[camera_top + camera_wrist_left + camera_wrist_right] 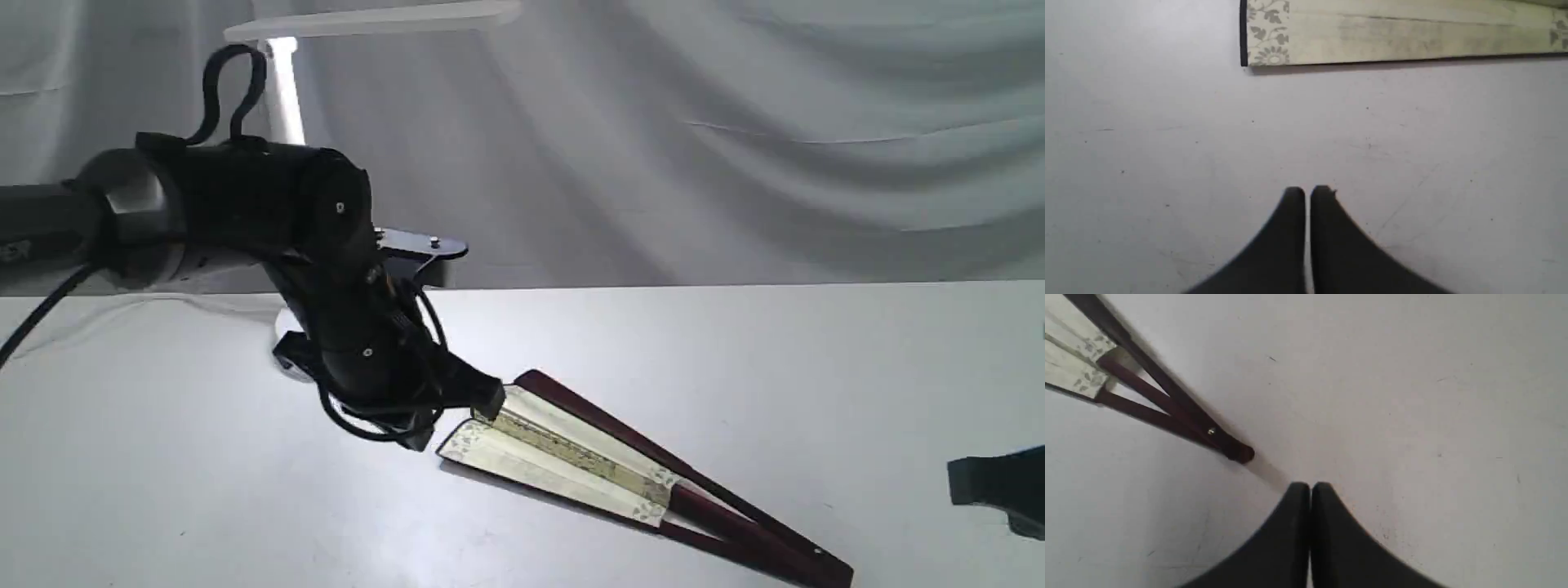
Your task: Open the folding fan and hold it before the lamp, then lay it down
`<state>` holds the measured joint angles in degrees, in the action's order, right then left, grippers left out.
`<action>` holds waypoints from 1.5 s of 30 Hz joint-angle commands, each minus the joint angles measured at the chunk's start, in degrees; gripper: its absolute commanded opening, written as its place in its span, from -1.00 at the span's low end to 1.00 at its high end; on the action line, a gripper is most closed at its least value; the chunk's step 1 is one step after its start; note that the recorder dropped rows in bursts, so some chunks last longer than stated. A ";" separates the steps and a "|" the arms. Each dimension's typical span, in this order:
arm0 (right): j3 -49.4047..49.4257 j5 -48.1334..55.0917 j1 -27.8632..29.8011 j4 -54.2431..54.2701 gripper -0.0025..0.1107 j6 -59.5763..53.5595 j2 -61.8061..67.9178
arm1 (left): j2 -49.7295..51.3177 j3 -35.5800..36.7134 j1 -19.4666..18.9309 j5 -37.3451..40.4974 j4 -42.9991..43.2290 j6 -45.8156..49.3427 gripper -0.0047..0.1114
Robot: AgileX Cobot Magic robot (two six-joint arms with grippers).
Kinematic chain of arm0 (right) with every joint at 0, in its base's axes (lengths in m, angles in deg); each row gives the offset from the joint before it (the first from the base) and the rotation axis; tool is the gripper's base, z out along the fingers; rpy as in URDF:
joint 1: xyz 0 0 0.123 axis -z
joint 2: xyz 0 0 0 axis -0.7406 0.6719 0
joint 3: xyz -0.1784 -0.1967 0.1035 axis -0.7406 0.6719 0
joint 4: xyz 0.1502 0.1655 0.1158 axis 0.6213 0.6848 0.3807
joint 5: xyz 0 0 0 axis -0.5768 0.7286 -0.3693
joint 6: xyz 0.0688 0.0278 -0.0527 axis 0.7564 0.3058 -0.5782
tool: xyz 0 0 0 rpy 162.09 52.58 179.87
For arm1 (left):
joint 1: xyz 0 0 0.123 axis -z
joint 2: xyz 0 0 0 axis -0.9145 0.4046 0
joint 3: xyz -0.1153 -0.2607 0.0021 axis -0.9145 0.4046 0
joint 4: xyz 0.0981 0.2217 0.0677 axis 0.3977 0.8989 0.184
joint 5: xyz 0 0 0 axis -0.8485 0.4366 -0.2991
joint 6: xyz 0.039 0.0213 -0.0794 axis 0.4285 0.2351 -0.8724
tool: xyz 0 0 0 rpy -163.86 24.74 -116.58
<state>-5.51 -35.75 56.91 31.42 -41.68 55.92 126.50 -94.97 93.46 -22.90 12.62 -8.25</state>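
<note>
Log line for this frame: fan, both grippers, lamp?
folding fan: flat on table, barely spread | left gripper: shut, empty, beside leaf end | right gripper: shut, empty, near pivot | lamp: upright, partly hidden

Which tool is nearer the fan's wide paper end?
Left. The left tool is just beside that end of the fan, apart from it; the right tool is out past the hinge end.

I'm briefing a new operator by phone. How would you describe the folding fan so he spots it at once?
Look at the white table; near its middle, close to the black left hand, the folding fan lies flat, barely spread. Unlike the all-white lamp behind, it has a cream leaf with a flowered border and dark maroon ribs meeting at a pivot.
</note>
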 commanded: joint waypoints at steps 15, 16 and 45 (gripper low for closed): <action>-15.40 6.25 -0.10 20.37 -0.96 -17.30 21.68 | -17.12 23.48 -3.72 -5.42 -0.49 3.32 -0.92; -16.26 6.85 -0.10 20.37 -0.96 -17.73 22.58 | -17.62 24.47 -4.47 -5.70 -0.61 3.42 -0.92; -45.75 25.12 -0.10 41.95 -0.25 -34.38 54.51 | -26.52 38.21 -10.01 -15.34 -10.10 3.38 -0.92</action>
<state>-50.24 -11.34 56.91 71.97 -75.16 109.79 100.53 -57.07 83.50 -36.91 3.69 -5.12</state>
